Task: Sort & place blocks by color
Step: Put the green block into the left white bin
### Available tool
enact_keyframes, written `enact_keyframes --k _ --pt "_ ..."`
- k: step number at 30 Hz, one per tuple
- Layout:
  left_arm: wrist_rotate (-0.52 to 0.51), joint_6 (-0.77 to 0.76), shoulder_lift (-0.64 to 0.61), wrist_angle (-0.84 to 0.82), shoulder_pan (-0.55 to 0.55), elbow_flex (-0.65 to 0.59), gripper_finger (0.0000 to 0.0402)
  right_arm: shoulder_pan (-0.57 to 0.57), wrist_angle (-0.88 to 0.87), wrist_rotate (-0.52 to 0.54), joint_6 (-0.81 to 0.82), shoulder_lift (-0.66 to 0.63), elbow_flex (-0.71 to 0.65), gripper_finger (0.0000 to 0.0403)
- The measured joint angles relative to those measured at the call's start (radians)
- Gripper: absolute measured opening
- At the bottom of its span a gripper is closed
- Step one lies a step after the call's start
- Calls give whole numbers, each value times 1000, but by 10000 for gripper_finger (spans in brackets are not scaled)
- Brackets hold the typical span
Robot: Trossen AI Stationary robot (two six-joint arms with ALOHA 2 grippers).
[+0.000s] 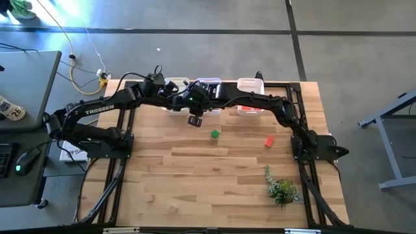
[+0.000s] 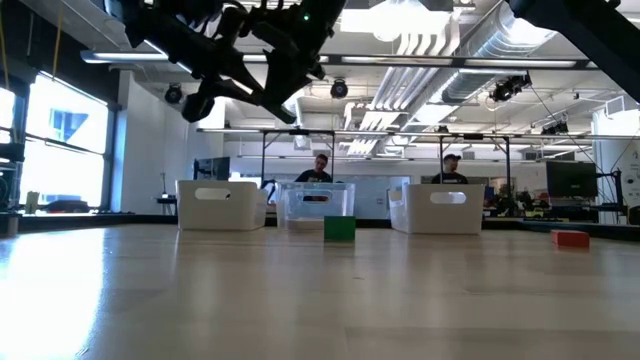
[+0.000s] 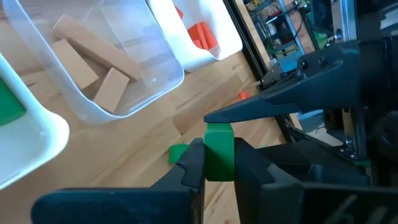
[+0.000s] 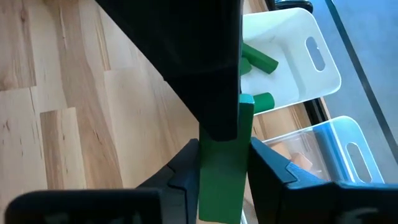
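Apparently both claws meet in the air just before the bins. The left gripper (image 3: 217,163) and right gripper (image 4: 222,163) each clench a green bar (image 4: 221,186), seemingly the same one. One should let go only once the other holds firm, then carry the bar to the white bin (image 4: 314,78) of greens. Dark fingers hide the bar's upper end.
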Motion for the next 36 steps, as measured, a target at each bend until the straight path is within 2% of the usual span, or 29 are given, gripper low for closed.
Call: enact_keyframes --k 9,14,18,26,32,36 --pt "-27 85 1 -15 0 0 27 -1 -10 22 30 0 0 132" --pt "-107 147 2 -78 0 -1 27 -8 -19 38 57 -1 0 170" --pt "-220 213 2 -133 2 -1 29 -9 -19 72 75 -1 0 194" --pt "-520 373 18 -247 7 -1 30 -10 -15 78 104 -1 0 201" --pt "-545 439 71 -247 41 -1 32 -8 6 46 171 -2 2 201" --pt "-556 447 102 -245 63 -1 48 1 6 20 221 -2 2 201"
